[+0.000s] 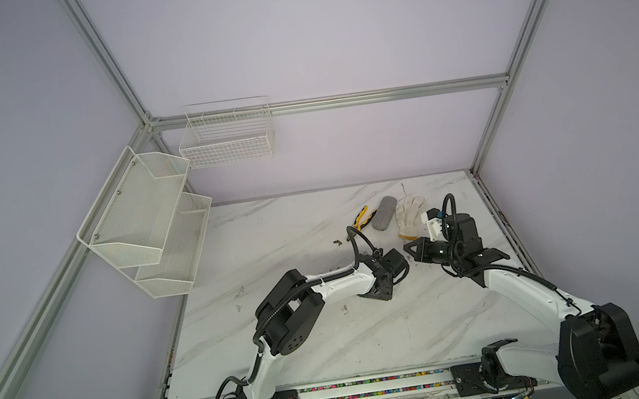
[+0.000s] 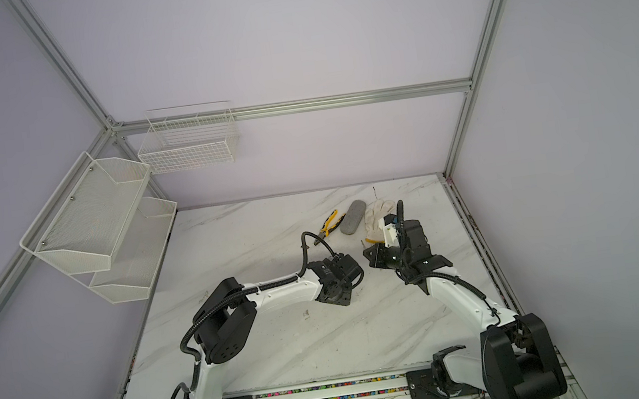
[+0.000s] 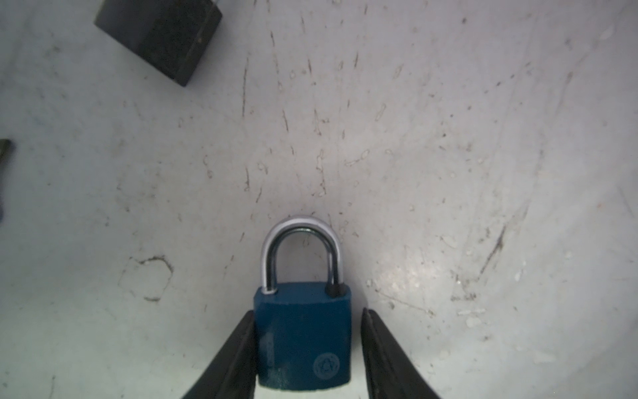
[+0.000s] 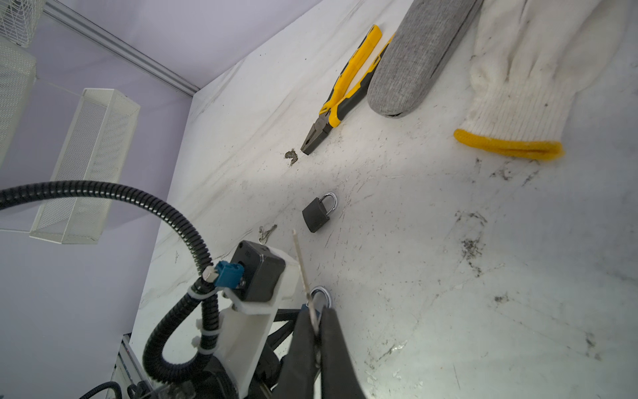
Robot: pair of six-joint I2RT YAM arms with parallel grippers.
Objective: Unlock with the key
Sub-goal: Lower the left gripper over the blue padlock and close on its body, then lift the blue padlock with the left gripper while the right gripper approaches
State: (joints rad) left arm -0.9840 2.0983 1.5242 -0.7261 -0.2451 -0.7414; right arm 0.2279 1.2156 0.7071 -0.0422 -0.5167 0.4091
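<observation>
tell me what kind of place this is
Probably a robot lab test cell: a metal frame with plain walls encloses the table, a left arm and a right arm are mounted at its front edge, and pliers and a glove lie out as props.

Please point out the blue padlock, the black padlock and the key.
blue padlock [image 3: 303, 331]: left wrist view, on its body.
black padlock [image 4: 315, 217]: right wrist view, on its body.
key [image 4: 301, 262]: right wrist view, on its blade.
</observation>
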